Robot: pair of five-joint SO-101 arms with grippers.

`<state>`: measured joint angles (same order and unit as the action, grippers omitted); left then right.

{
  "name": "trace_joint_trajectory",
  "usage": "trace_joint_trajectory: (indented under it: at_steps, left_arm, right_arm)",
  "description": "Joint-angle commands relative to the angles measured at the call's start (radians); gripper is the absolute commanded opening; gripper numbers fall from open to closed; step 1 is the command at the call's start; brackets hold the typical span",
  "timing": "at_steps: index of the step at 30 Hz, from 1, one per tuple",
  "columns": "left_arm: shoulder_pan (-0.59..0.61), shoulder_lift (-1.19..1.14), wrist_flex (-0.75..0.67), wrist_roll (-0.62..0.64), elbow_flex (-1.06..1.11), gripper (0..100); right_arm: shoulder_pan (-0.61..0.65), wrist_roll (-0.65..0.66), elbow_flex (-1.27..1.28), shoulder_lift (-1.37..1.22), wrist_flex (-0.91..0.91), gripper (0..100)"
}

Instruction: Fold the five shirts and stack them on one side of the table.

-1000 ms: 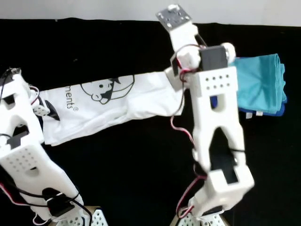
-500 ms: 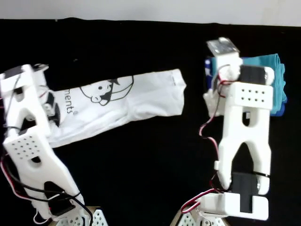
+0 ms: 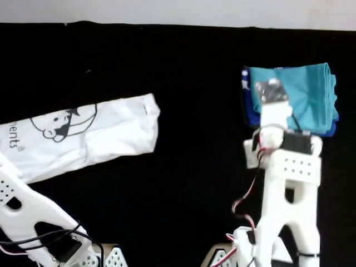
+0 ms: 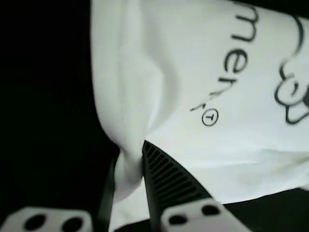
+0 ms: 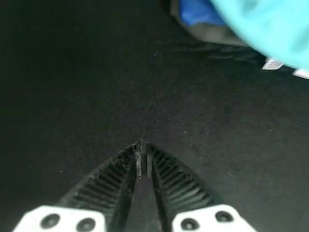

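Left gripper (image 4: 130, 155), pinching the white shirt (image 3: 83, 136), has dragged it from the right gripper (image 5: 142, 157), now pressed together empty; its folding looks unfinished.

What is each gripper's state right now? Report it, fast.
Left gripper: closed, pinching a fold of the white shirt.
Right gripper: closed, holding nothing, over the black table cover.

White shirt (image 3: 89, 136) dragged left
Left gripper (image 4: 130, 159) pulled it to the frame's left edge; right gripper (image 5: 141, 159) withdrew toward lower right.
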<state>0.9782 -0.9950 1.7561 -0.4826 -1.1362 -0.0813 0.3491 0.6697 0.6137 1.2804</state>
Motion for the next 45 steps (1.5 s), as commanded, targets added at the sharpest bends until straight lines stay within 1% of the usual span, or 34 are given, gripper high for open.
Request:
trace_joint_trajectory:
  at_steps: [1,4,7,10,13,16,17,22,26,31,35,37,40,42,45]
  left_arm:
    - [-0.053,0.076,0.021,0.009,0.025,1]
    - [-0.139,0.217,0.023,0.043,0.179,1]
    - [-0.265,0.423,0.021,0.061,0.378,1]
    - [-0.427,0.628,0.02,0.095,0.564,1]
    - [-0.608,0.756,0.018,0.144,0.668,1]
    - [-0.776,0.774,0.015,0.192,0.674,1]
    - [-0.822,0.769,-0.005,0.199,0.674,1]
    - [-0.989,0.716,-0.115,0.206,0.676,1]
    - [-1.059,0.631,-0.224,0.206,0.676,1]
    - [-1.084,0.516,-0.359,0.206,0.674,1]
    - [-1.113,0.472,-0.428,0.206,0.674,1]
    - [-1.127,0.467,-0.436,0.206,0.674,5]
    - [-1.133,0.475,-0.428,0.206,0.674,15]
    - [-1.125,0.486,-0.416,0.207,0.665,20]
    - [-1.09,0.529,-0.342,0.207,0.618,21]
  right_arm:
    - [-0.008,-0.003,0.239,0.087,-0.193,0.6]
    - [-0.008,-0.008,0.404,0.113,-0.344,0.6]
    - [-0.007,-0.009,0.522,0.125,-0.458,0.6]
    - [-0.008,-0.009,0.611,0.128,-0.541,0.6]
    - [-0.008,-0.011,0.69,0.128,-0.634,0.6]
    - [-0.008,-0.011,0.763,0.128,-0.725,0.6]
    - [-0.008,-0.011,0.788,0.127,-0.753,0.6]
    - [-0.008,-0.011,0.809,0.13,-0.769,0.6]
    - [-0.008,-0.011,0.809,0.13,-0.769,0.6]
    - [-0.008,-0.011,0.812,0.13,-0.782,0.6]
    - [-0.008,-0.011,0.812,0.13,-0.782,0.6]
    - [-0.008,-0.011,0.812,0.13,-0.782,0.6]
    - [-0.008,-0.011,0.812,0.13,-0.782,0.6]
    - [-0.008,-0.011,0.812,0.13,-0.782,0.6]
    - [-0.008,-0.011,0.812,0.13,-0.782,0.6]
